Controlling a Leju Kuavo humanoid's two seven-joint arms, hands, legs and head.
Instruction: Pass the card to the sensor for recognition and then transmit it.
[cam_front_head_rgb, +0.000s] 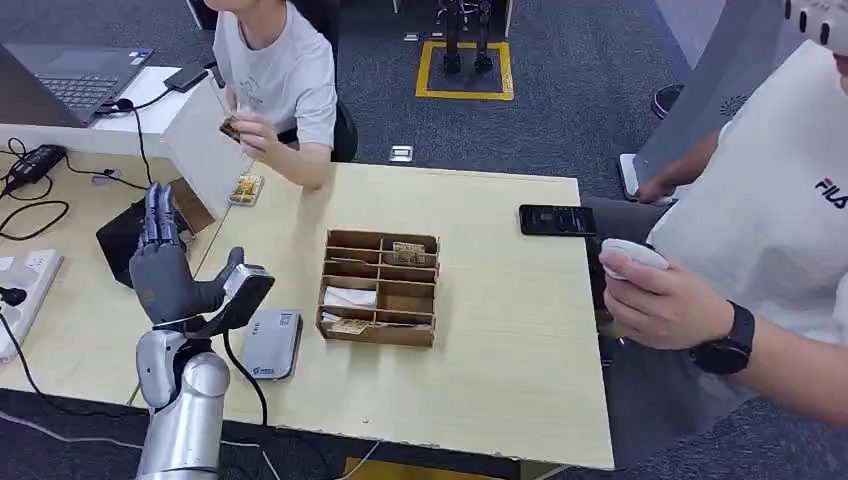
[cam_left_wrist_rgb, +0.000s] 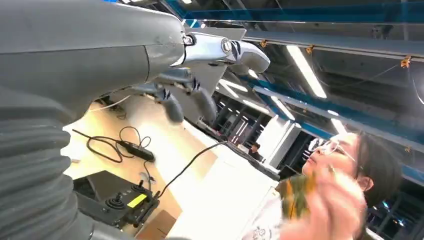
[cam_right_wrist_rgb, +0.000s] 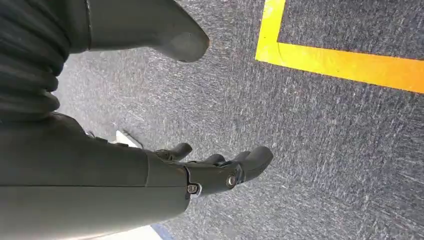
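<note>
My left hand is raised over the table's left side, fingers pointing up and thumb spread, with nothing in it; its fingers are close together. A person across the table holds a card in one hand, blurred in the left wrist view. Another card lies on the table near that person. The grey sensor pad lies flat just right of my left hand. A wooden compartment box with cards sits mid-table. My right hand hangs over the carpet, fingers loosely apart and holding nothing.
A black phone lies at the table's right edge. A second person on the right holds a white object. A white panel, a black box, cables, a power strip and a laptop crowd the left.
</note>
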